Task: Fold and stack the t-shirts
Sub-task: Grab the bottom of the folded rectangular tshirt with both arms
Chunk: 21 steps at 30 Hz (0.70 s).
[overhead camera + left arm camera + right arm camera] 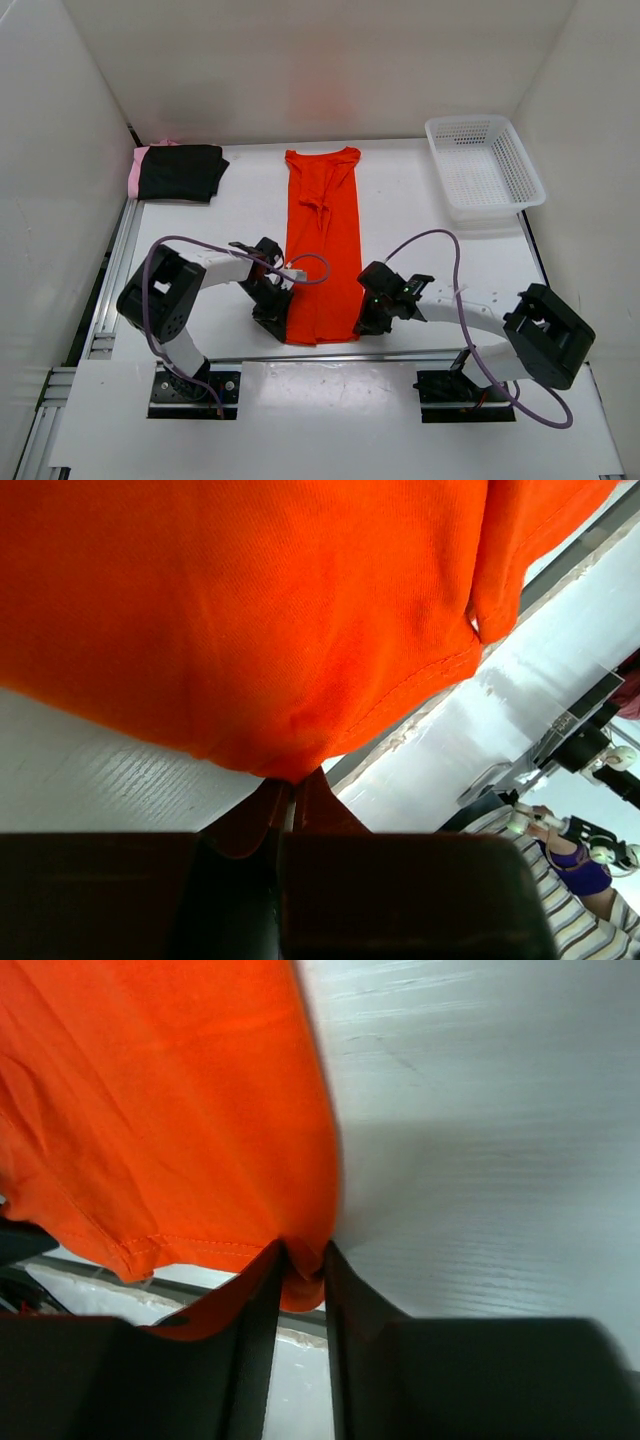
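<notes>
Top external, left fingers (pixel 248 825) clamped on orange t-shirt (pixel 322 250) hem, right fingers (pixel 352 1305) apparently closing on it, basket (pixel 470 121) apart.

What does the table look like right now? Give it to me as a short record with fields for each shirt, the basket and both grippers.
orange-red shirt: long narrow strip mid-table, collar at the far end, hem near the arms
black shirt: folded, far left corner, on top of the pink shirt
pink shirt: mostly covered, only an edge shows
basket: far right, looks empty
left gripper: shut on the orange-red shirt's near left hem corner
right gripper: closing on its near right hem corner
</notes>
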Tool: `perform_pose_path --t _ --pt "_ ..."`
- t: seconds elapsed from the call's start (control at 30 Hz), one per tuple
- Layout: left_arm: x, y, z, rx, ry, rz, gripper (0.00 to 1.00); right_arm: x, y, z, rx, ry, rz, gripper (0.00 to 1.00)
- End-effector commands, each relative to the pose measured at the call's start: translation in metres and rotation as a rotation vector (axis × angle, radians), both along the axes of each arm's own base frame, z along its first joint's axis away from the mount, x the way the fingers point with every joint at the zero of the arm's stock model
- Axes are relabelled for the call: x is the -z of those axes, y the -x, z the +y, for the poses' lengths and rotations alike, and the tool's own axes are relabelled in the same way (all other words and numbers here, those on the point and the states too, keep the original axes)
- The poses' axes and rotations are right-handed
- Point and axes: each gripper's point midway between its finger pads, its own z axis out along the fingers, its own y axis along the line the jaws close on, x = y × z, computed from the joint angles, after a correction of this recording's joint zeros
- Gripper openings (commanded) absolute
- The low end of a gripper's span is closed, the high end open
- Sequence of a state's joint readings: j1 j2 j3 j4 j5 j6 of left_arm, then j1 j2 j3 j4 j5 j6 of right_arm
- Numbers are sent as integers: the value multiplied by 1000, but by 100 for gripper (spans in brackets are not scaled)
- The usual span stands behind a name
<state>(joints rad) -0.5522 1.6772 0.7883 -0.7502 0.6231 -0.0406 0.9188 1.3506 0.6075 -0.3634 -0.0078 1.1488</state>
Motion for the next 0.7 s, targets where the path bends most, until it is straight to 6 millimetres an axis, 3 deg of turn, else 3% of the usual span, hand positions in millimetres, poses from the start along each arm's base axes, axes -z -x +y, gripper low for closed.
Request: perform_pose_path --t 0.0,0.03,0.13,0.27,0.33,0.43,0.53,0.57,0.63,0.67 --pt "12 -28 5 34 -38 -174 10 4 3 4 -23 -1 16 19" --pt "9 -27 6 33 -30 -189 10 0 1 8 -27 -16 16 10" --pt "-5 -28 1 31 11 -220 10 -12 -3 16 -48 -44 -5 0" --pt "-31 -30 -2 29 45 -255 10 -38 -7 18 -69 -59 -43 0" --pt "-46 -39 -4 26 48 -294 10 -62 -15 20 -84 -76 -99 0" --pt "-61 -42 0 24 10 -299 10 -80 -25 9 -89 -48 -122 0" --pt "-76 -60 -3 20 -27 -319 10 -101 -50 8 -129 -32 -167 0" --pt "-89 -76 -10 15 -17 -362 10 -111 -68 11 -119 -37 -184 0" --pt "-98 -92 -16 10 -28 -388 10 -116 -85 5 -160 -6 -192 0" --pt "-96 -103 -16 -2 -49 -383 10 -125 -108 7 -146 -9 -204 0"
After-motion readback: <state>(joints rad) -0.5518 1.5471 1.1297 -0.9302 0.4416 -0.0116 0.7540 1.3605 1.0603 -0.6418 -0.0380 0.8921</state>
